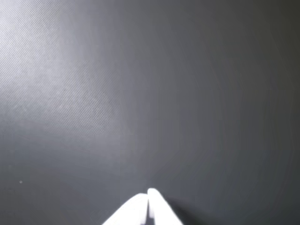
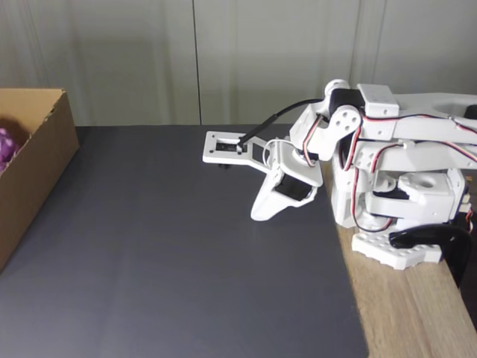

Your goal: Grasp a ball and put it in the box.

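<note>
My gripper (image 1: 149, 197) is closed and empty, folded back over the mat (image 2: 186, 246), while the ball (image 2: 6, 148) sits inside the box (image 2: 41, 160); task looks done.

No legible text or labels anywhere.

Your dark grey mat (image 2: 179, 246) looks matt and finely textured. The box (image 2: 33, 160) is raw brown corrugated cardboard. The gripper (image 1: 149, 199) and arm (image 2: 387, 171) are smooth white plastic. The table edge (image 2: 410, 313) shows bare wood grain.
</note>
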Controlling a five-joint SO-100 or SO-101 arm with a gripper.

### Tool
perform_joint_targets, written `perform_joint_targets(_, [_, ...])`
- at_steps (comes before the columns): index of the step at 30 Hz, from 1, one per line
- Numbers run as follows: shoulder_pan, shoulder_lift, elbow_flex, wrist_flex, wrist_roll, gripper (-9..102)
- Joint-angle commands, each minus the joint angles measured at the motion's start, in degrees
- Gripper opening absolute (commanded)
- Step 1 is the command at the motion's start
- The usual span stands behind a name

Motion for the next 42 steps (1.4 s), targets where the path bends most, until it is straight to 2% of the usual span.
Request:
perform_joint_targets(1, [-0.88,-1.41,-0.18,1.05,-2.11,0])
perform_joint_targets(5, [-0.88,-2.02,-0.18,1.32,-6.24,0])
perform_joint_targets(16, [-4.31,0.0,-0.18,10.72,-1.67,0])
perform_joint_targets(26, [-5.45,0.0,-0.18,11.34,-5.36,0])
perform_joint_targets(42, [-5.45,0.0,-0.18,11.34,-5.54,0])
